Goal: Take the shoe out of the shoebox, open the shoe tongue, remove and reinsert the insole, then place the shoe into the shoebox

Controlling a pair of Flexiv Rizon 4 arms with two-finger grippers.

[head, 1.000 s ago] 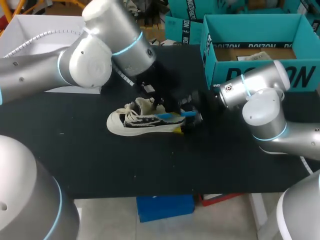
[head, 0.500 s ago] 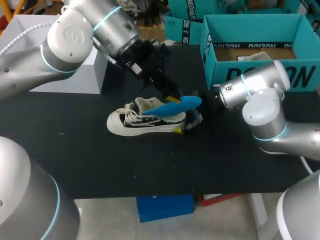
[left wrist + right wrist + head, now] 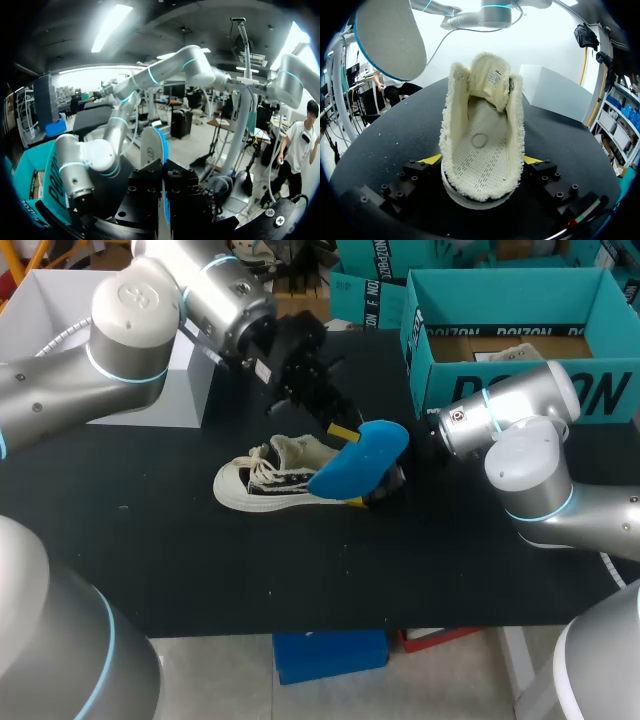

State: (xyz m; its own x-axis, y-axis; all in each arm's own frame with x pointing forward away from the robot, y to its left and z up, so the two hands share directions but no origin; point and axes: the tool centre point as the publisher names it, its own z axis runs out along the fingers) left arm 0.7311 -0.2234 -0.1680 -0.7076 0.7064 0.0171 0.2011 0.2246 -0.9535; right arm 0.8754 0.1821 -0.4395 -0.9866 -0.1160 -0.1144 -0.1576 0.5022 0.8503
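Our left arm (image 3: 150, 320), upper left, and right arm (image 3: 520, 455), on the right, are fat silver tubes with thin blue rings. Our right gripper (image 3: 482, 160) is black with little screws and yellow tips.

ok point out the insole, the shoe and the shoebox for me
insole (image 3: 358, 458), head view, middle of its blue face
shoe (image 3: 481, 150), right wrist view, the perforated footbed inside
shoebox (image 3: 500, 300), head view, inside of its far wall

Blue insole (image 3: 360, 462) in left end effector (image 3: 342, 431), aslant above the shoe (image 3: 266, 484).
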